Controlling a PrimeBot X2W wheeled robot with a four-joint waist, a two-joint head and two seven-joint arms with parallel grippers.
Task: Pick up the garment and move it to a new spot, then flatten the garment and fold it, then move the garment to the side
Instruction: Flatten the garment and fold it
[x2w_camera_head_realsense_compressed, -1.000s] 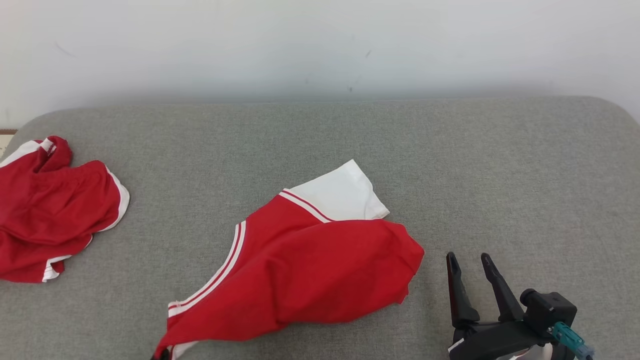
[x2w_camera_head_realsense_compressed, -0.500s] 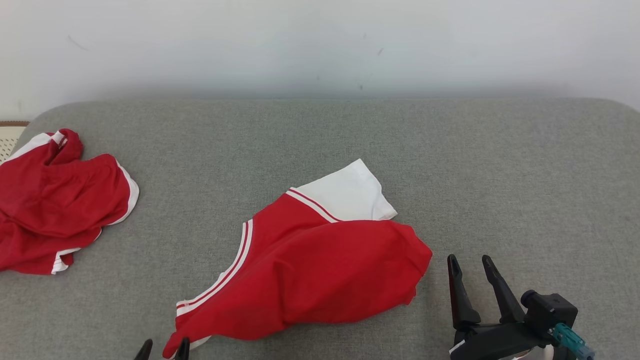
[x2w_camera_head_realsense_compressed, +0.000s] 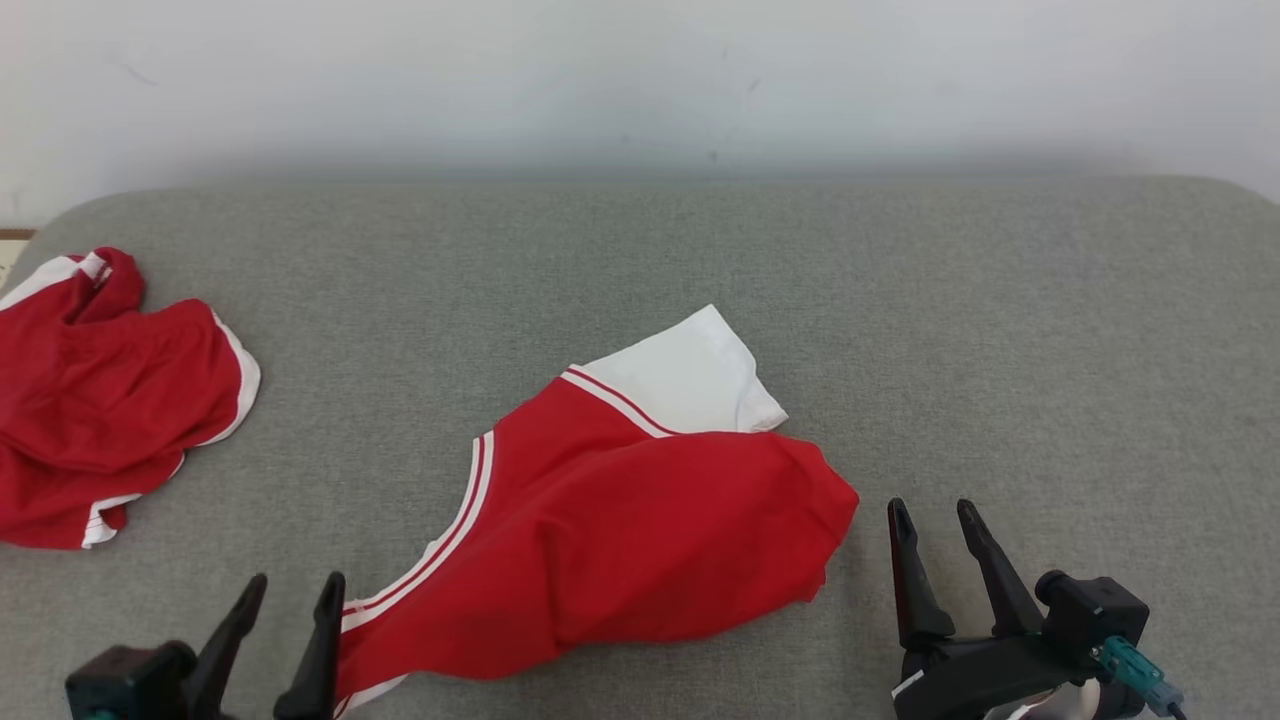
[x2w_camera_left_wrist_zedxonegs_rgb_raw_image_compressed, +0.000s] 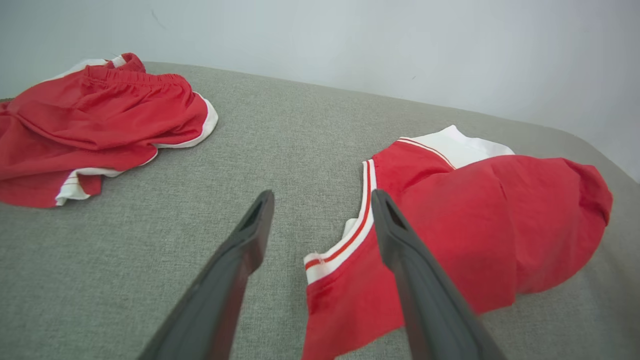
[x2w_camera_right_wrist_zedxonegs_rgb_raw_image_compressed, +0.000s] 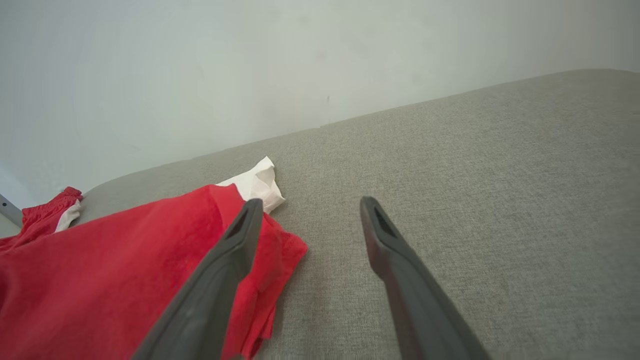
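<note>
A red garment (x2w_camera_head_realsense_compressed: 640, 510) with white sleeve and striped white trim lies crumpled in the middle of the grey surface (x2w_camera_head_realsense_compressed: 1000, 330). It also shows in the left wrist view as the garment (x2w_camera_left_wrist_zedxonegs_rgb_raw_image_compressed: 465, 220) and in the right wrist view as the garment (x2w_camera_right_wrist_zedxonegs_rgb_raw_image_compressed: 100, 280). My left gripper (x2w_camera_head_realsense_compressed: 296, 588) stands open at the bottom left, just beside the garment's lower left corner, holding nothing. In its own view the left gripper (x2w_camera_left_wrist_zedxonegs_rgb_raw_image_compressed: 322, 200) frames the striped hem. My right gripper (x2w_camera_head_realsense_compressed: 932, 512) is open, empty, just right of the garment's right edge, seen as the right gripper (x2w_camera_right_wrist_zedxonegs_rgb_raw_image_compressed: 307, 206).
A second red piece of clothing with white trim (x2w_camera_head_realsense_compressed: 100, 400) lies bunched at the far left of the surface, seen also as red clothing (x2w_camera_left_wrist_zedxonegs_rgb_raw_image_compressed: 90, 120). A pale wall (x2w_camera_head_realsense_compressed: 640, 80) rises behind the surface. Bare grey fabric spreads to the right.
My left gripper has let go of the garment's lower left corner, opened, and risen into the head view beside it. The right gripper has stayed put. The camera shifted slightly.
</note>
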